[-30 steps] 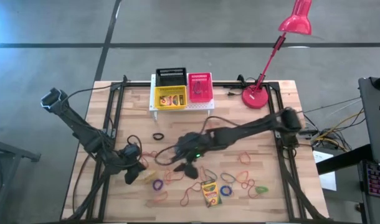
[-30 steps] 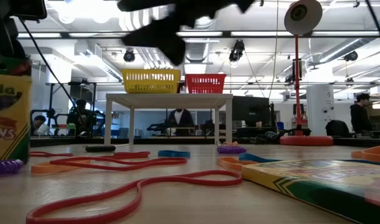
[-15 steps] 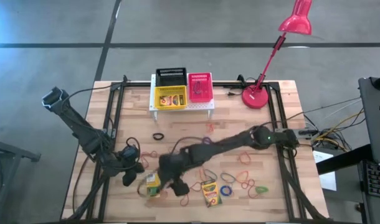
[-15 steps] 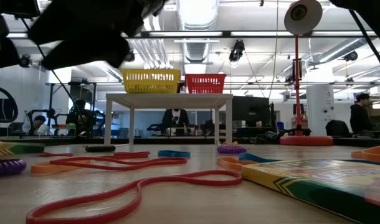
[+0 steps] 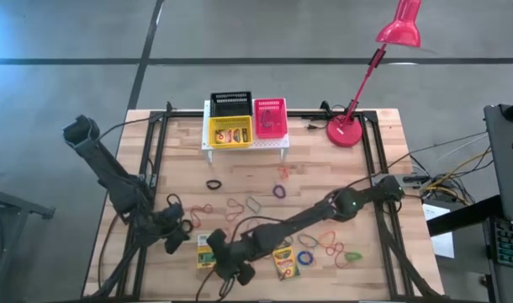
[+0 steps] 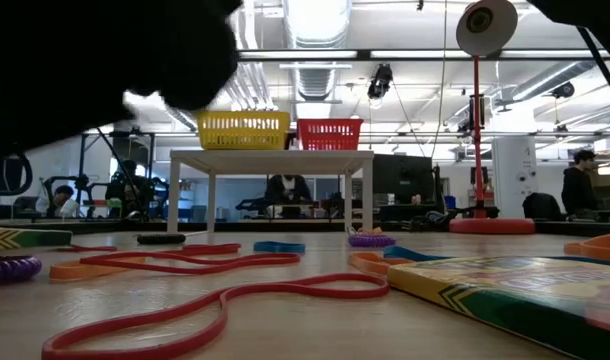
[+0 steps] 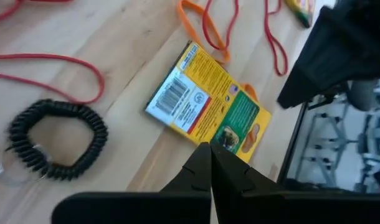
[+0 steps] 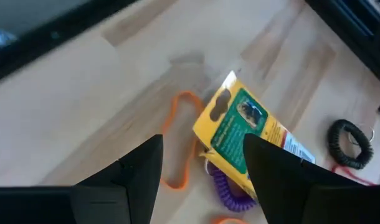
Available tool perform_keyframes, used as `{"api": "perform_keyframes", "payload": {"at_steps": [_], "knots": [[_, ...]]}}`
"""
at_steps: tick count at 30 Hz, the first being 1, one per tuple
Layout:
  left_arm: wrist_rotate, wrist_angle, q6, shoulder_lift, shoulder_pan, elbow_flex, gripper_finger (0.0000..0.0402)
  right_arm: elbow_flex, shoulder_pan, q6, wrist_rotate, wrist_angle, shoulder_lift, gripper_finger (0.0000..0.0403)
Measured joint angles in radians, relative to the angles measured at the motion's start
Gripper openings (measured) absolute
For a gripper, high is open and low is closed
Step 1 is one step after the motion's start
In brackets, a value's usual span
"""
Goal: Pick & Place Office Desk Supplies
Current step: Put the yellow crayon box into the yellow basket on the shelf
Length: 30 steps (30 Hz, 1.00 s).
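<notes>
A yellow-and-green crayon box (image 5: 206, 250) lies flat on the wooden table near its near-left part. It also shows in the left wrist view (image 7: 205, 106) and the right wrist view (image 8: 246, 134). My right gripper (image 5: 226, 268) hovers open just right of the box and touches nothing. My left gripper (image 5: 176, 240) is shut and empty just left of the box, beside a black coil band (image 7: 56, 140). A second crayon box (image 5: 283, 262) lies farther right. Another sits in the yellow basket (image 5: 230, 131). Rubber bands (image 5: 234, 204) lie scattered on the table.
The black basket (image 5: 231, 103), the red basket (image 5: 269, 117) and the yellow one stand on a white stand (image 5: 245, 145) at the far edge. A red desk lamp (image 5: 349, 130) is at the far right. A purple coil band (image 8: 227, 186) and an orange band (image 8: 177, 143) lie beside the near-left box.
My right gripper has swept from the table's middle toward the near-left, sinking and rolling, and stays open. My left gripper has sunk a little. The near-left crayon box stood upright a second ago and now lies flat on the table.
</notes>
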Motion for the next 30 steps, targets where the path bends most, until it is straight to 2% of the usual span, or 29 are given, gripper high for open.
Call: {"api": "perform_keyframes", "payload": {"at_steps": [5,10,19,24,30], "knots": [[-0.065,0.169,-0.001,0.026,0.002,-0.089,0.0,-0.008,0.013,-0.029,0.112,0.053,0.018,0.0219],[-0.091,0.262,-0.024,0.075,0.003,-0.143,0.0,-0.036,0.013,-0.039,0.112,0.121,0.018,0.0219],[-0.107,0.322,-0.026,0.186,0.003,-0.147,0.0,-0.105,0.012,-0.078,0.113,0.219,0.027,0.0213],[-0.107,0.409,-0.024,0.259,0.004,-0.146,0.0,-0.134,0.012,-0.071,0.116,0.263,0.025,0.0176],[-0.106,0.502,-0.022,0.325,0.004,-0.144,0.0,-0.148,0.012,-0.043,0.125,0.286,0.026,0.0097]]}}
